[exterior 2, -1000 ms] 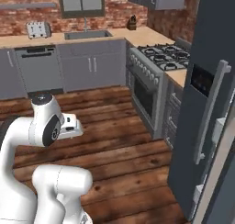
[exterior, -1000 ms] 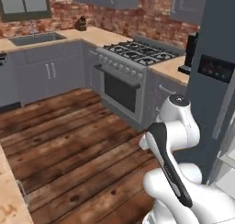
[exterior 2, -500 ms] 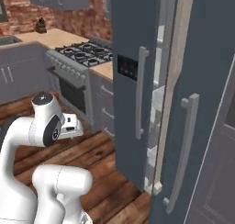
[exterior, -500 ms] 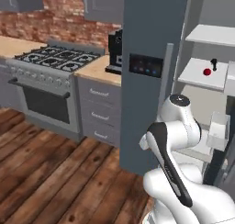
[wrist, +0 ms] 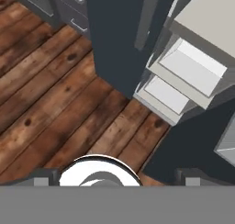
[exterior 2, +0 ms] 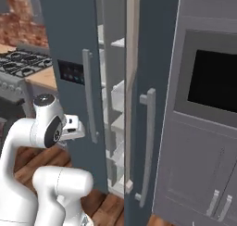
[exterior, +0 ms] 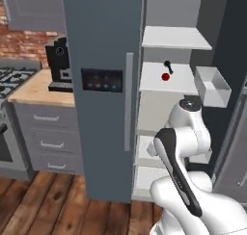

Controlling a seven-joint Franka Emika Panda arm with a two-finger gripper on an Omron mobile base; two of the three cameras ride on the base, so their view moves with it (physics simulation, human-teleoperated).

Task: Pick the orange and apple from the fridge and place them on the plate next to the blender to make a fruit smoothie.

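Facing the open fridge [exterior: 103, 89], the arm is carrying its gripper [wrist: 117, 175] wide open and empty; the apple [exterior: 165, 76] is sitting mid-shelf, calling for a level reach past the door's edge.

You had a tall dark blue-grey fridge [exterior: 101, 46] with pale grey shelves, a small glossy red apple [exterior: 165, 76], a brown-planked wooden floor [wrist: 50, 99].
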